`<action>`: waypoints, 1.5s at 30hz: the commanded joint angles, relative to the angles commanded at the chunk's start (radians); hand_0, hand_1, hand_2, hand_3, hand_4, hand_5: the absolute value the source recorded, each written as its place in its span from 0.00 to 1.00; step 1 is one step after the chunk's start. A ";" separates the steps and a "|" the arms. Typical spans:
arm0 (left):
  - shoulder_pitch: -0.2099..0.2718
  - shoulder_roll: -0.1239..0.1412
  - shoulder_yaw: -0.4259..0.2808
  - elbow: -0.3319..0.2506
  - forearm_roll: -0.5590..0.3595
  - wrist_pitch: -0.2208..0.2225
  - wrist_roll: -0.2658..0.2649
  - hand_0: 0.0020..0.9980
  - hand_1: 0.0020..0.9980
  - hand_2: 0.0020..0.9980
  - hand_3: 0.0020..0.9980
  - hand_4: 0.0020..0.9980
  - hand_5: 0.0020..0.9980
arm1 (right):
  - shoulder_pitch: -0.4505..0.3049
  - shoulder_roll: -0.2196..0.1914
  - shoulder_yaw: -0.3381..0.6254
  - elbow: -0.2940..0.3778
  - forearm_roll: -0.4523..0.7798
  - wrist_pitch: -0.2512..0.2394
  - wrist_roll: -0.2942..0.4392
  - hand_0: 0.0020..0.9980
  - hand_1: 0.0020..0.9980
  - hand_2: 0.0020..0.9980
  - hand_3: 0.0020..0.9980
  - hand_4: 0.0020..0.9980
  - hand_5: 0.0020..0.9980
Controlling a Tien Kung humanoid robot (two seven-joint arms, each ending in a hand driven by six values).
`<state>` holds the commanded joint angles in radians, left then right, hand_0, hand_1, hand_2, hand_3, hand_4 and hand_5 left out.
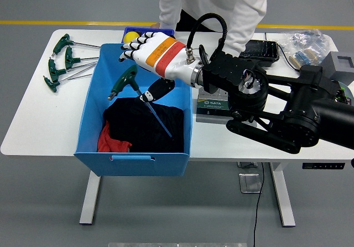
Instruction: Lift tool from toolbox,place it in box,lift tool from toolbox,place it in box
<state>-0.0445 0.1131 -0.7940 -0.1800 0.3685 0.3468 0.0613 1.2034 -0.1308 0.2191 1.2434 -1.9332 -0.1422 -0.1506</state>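
We're seeing the blue box (91, 119) at frame lower left w/ dark cloth (138, 125) lying inside. T-handle tool (135, 94) is sitting in it, shaft angling down onto the cloth. Right hand (148, 52) is hovering just above, fingers splayed, gripping nothing. Spare T-handles (62, 61) are lying upper left.

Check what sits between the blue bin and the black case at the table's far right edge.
In the head view, the grey-green SATA toolbox lies between the blue bin and the black case, mostly hidden under the right hand and forearm, which cross over the same stretch.
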 joint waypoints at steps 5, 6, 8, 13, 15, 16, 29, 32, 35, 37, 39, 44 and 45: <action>0.001 -0.001 0.001 0.000 -0.005 0.000 -0.001 0.49 0.46 0.51 0.76 0.83 0.78 | -0.007 -0.005 0.003 -0.011 0.010 0.003 0.001 0.83 0.87 0.90 0.85 0.95 0.59; 0.001 -0.002 0.001 0.000 -0.006 0.000 -0.001 0.49 0.46 0.51 0.76 0.83 0.78 | -0.008 -0.007 0.004 -0.012 0.009 0.006 0.000 0.83 0.87 0.90 0.85 0.95 0.59; 0.002 -0.002 0.002 0.000 -0.007 0.000 0.000 0.48 0.46 0.51 0.76 0.83 0.78 | -0.010 -0.011 0.006 -0.013 0.008 0.011 0.001 0.82 0.85 0.88 0.83 0.98 0.62; 0.000 -0.002 0.008 0.000 -0.015 -0.001 -0.001 0.48 0.46 0.51 0.76 0.83 0.78 | -0.014 -0.035 0.008 -0.036 -0.014 0.004 0.025 0.82 0.85 0.88 0.83 0.98 0.62; 0.000 -0.003 0.007 0.000 -0.014 -0.001 -0.001 0.48 0.46 0.50 0.76 0.82 0.78 | -0.015 -0.046 0.006 -0.064 -0.041 -0.011 0.040 0.80 0.79 0.82 0.64 0.99 0.61; 0.000 -0.003 0.006 0.000 -0.014 -0.001 -0.001 0.48 0.46 0.50 0.76 0.82 0.78 | -0.017 -0.052 0.002 -0.088 -0.054 -0.026 0.059 0.80 0.79 0.82 0.64 0.99 0.61; -0.002 -0.004 0.018 0.000 -0.026 -0.001 -0.001 0.48 0.45 0.50 0.76 0.83 0.78 | -0.036 -0.017 -0.073 -0.375 -0.042 -0.104 0.263 0.77 0.66 0.68 0.47 0.99 0.61; -0.004 -0.004 0.022 0.000 -0.029 -0.001 -0.002 0.48 0.45 0.50 0.76 0.83 0.78 | -0.036 -0.002 -0.091 -0.434 -0.026 -0.114 0.293 0.76 0.62 0.64 0.46 0.99 0.61; -0.006 -0.004 0.027 0.000 -0.035 0.000 -0.004 0.48 0.45 0.50 0.76 0.83 0.78 | -0.035 0.013 -0.107 -0.484 -0.012 -0.116 0.311 0.76 0.62 0.64 0.46 0.99 0.61; -0.007 -0.003 0.030 0.000 -0.037 0.000 -0.004 0.48 0.45 0.50 0.76 0.83 0.78 | -0.033 0.020 -0.117 -0.505 -0.006 -0.120 0.318 0.76 0.62 0.64 0.46 0.99 0.61; -0.010 -0.003 0.036 0.000 -0.044 0.001 -0.005 0.47 0.45 0.50 0.76 0.83 0.78 | -0.028 0.037 -0.147 -0.556 0.006 -0.131 0.341 0.76 0.61 0.62 0.45 0.99 0.62; -0.015 -0.002 0.059 0.000 -0.067 0.001 -0.010 0.47 0.45 0.50 0.76 0.83 0.78 | -0.031 0.056 -0.194 -0.648 0.016 -0.140 0.362 0.76 0.61 0.62 0.44 0.99 0.62; -0.015 -0.001 0.060 0.000 -0.070 0.002 -0.011 0.47 0.45 0.50 0.76 0.83 0.78 | -0.032 0.056 -0.204 -0.660 0.014 -0.140 0.365 0.76 0.61 0.62 0.44 0.99 0.62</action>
<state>-0.0598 0.1117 -0.7339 -0.1800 0.2984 0.3487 0.0504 1.1715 -0.0750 0.0153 0.5833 -1.9191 -0.2824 0.2142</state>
